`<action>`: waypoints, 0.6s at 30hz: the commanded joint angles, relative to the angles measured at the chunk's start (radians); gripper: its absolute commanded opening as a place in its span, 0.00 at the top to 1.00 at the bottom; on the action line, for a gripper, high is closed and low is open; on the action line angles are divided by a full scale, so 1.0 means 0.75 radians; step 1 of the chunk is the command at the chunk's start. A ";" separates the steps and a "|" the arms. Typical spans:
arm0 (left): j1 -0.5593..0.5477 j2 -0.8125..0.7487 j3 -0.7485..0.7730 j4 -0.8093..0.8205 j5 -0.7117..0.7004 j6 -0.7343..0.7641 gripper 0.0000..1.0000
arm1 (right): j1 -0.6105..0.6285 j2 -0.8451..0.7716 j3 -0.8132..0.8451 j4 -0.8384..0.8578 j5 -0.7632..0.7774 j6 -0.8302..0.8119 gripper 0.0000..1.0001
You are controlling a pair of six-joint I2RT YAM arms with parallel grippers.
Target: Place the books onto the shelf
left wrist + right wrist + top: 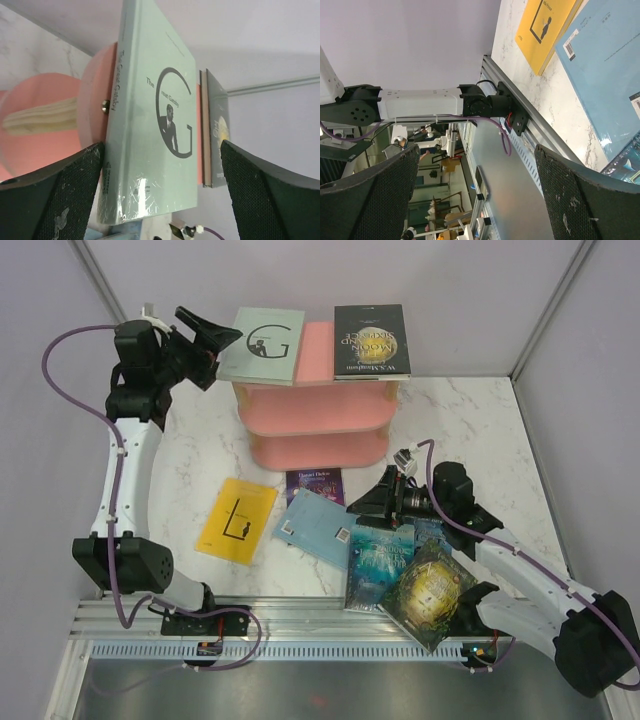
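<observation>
Grippers: L gripper [160, 149] stands wide, fingers [60, 200] either side of the "G" book [150, 125] and not clamped on it. Can't tell if the pad by the spine touches. R gripper [477, 150] is wide too, nothing btwn its pads, well above the books on the table [190, 460].

Shelf [316, 350]: top board carries the "G" book flat at the left end, one edge jutting past the rounded end, and the black book [370, 340] flat at the right, bare pink btwn them. No books seen on the two lower boards, as far as the top view shows.

On the table: yellow book [237, 520], purple book [315, 484], light blue book [315, 525], teal book [378, 565], green-gold book [430, 595]. The last three overlap near the R arm.

Handling, my guess: thin paperbacks, light, bendy. The "G" book's wrap shines, so prob. slippery. Flat ones give no edge to pinch; best taken at a raised or overhanging edge, near the spine where stiffest.
</observation>
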 commanded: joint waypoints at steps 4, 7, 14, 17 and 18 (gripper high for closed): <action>0.018 0.042 0.236 -0.597 -0.463 0.365 0.00 | -0.004 -0.002 -0.003 0.019 0.028 -0.033 0.02; 0.033 0.028 0.332 -0.769 -0.682 0.465 0.00 | -0.004 -0.007 -0.001 -0.004 0.032 -0.051 0.02; 0.270 -0.254 -0.178 -0.723 -0.613 0.530 0.00 | 0.046 0.079 0.101 -0.126 0.112 -0.188 0.02; 0.270 -0.356 -0.477 -0.649 -0.556 0.517 0.00 | 0.198 0.226 0.201 -0.124 0.198 -0.198 0.02; 0.270 -0.375 -0.619 -0.621 -0.509 0.510 0.00 | 0.251 0.275 0.236 -0.110 0.227 -0.202 0.02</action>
